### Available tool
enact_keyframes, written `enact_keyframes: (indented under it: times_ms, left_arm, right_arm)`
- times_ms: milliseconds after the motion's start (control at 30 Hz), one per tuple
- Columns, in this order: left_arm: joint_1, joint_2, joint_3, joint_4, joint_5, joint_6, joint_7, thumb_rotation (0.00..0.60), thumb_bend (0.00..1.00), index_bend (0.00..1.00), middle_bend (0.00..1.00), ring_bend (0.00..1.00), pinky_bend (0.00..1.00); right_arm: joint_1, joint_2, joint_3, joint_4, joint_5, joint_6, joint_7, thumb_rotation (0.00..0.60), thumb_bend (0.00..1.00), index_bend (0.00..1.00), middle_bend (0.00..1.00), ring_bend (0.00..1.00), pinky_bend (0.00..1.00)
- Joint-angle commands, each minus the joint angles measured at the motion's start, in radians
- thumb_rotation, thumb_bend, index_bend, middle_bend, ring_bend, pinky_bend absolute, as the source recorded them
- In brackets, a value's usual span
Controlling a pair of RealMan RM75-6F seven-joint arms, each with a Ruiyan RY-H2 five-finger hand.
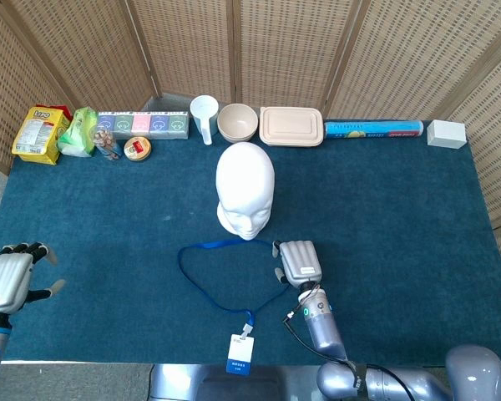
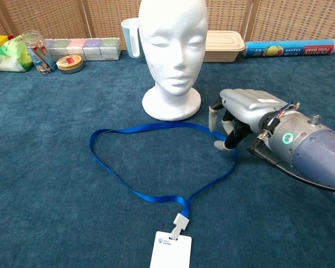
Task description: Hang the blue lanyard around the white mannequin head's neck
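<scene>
The right hand [image 2: 243, 114], fingers curled down and holding nothing, hovers over the lanyard's [image 2: 156, 162] right edge. The loop lies flat before the mannequin head [image 2: 173, 50], its badge [image 2: 171, 252] end pointing toward the robot. The left hand [image 1: 8, 280] rests spread.

Blue lanyard [image 2: 156, 162], white mannequin head [image 2: 173, 50], teal-blue table cloth [image 2: 56, 184], silver-grey right hand [image 2: 243, 109]

Blue lanyard [image 2: 156, 162] flat, looped, before upright white mannequin head [image 2: 173, 50].

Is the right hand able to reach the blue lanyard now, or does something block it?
Probably yes. The right hand is already at the right side of the blue lanyard, nothing lying between them.
</scene>
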Motion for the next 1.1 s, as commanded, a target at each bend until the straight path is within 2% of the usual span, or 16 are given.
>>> enact_keyframes:
  times_ms: [33,1100]
  left_arm:
    - [-0.001,0.0,0.0,0.0,0.0,-0.001,0.0,0.572,0.19,0.52,0.46,0.4,0.33]
    - [-0.005,-0.006,0.003,-0.002,0.003,-0.002,-0.001,0.568,0.19,0.52,0.46,0.4,0.33]
  right_arm:
    - [0.008,-0.01,0.003,0.019,0.009,0.0,0.004,0.598,0.34,0.45,0.8,0.99,1.0]
    - [0.035,-0.043,-0.009,0.162,0.032,-0.018,0.035,0.597,0.34,0.45,0.8,0.99,1.0]
